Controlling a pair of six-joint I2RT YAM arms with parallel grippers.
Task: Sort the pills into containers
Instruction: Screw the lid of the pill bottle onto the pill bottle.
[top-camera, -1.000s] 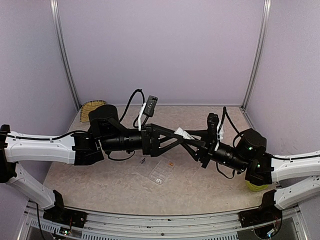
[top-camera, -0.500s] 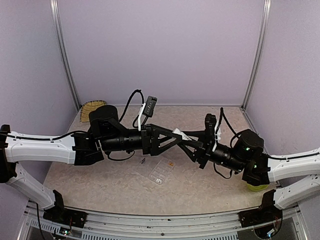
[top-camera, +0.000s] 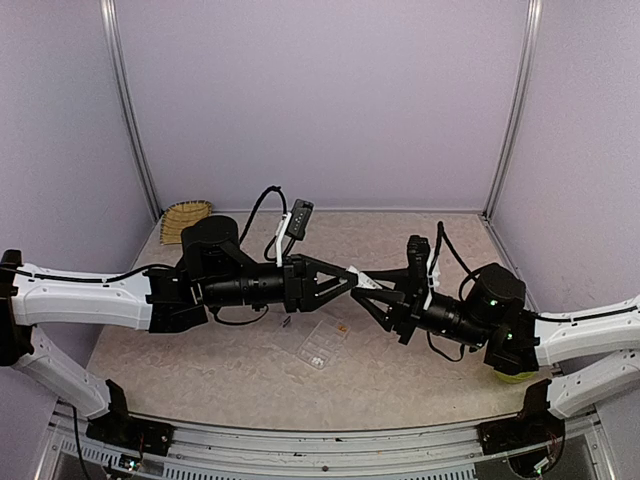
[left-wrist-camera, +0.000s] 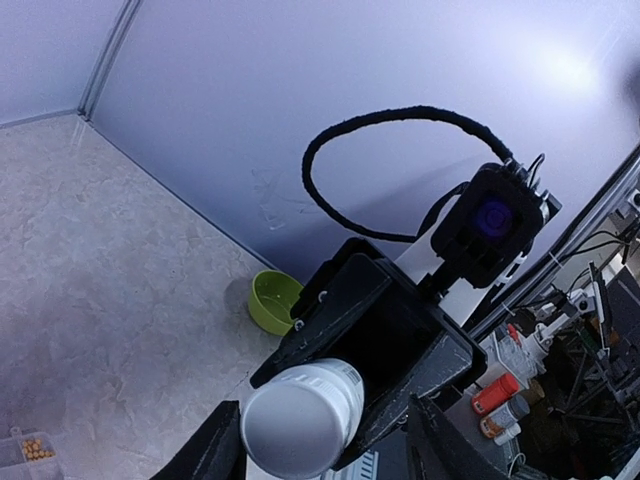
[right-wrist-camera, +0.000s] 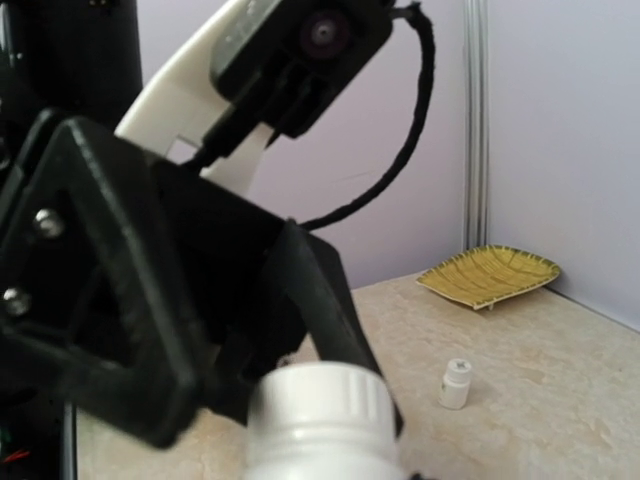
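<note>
A white bottle (top-camera: 362, 279) hangs in mid-air between the two arms. My right gripper (top-camera: 374, 293) is shut on its body. My left gripper (top-camera: 349, 280) comes from the left, open, with its jaws on either side of the ribbed cap (left-wrist-camera: 300, 415). One finger (left-wrist-camera: 212, 450) lies against the cap; the other (left-wrist-camera: 450, 445) stands off it. The clear organizer box (top-camera: 320, 345) lies on the table below, orange pills (top-camera: 343, 327) in a far cell. The same orange pills (left-wrist-camera: 35, 448) show at the edge of the left wrist view. Dark specks (top-camera: 286, 322) lie left of the box.
A yellow woven dish (top-camera: 186, 213) sits in the far left corner. A second small white bottle (right-wrist-camera: 455, 384) stands on the table in front of it. A yellow-green bowl (top-camera: 513, 374) sits at the near right, half under the right arm.
The left jaws have narrowed from wide open to close around the cap. The right arm has carried the bottle slightly left, and the two grippers have drawn together.
</note>
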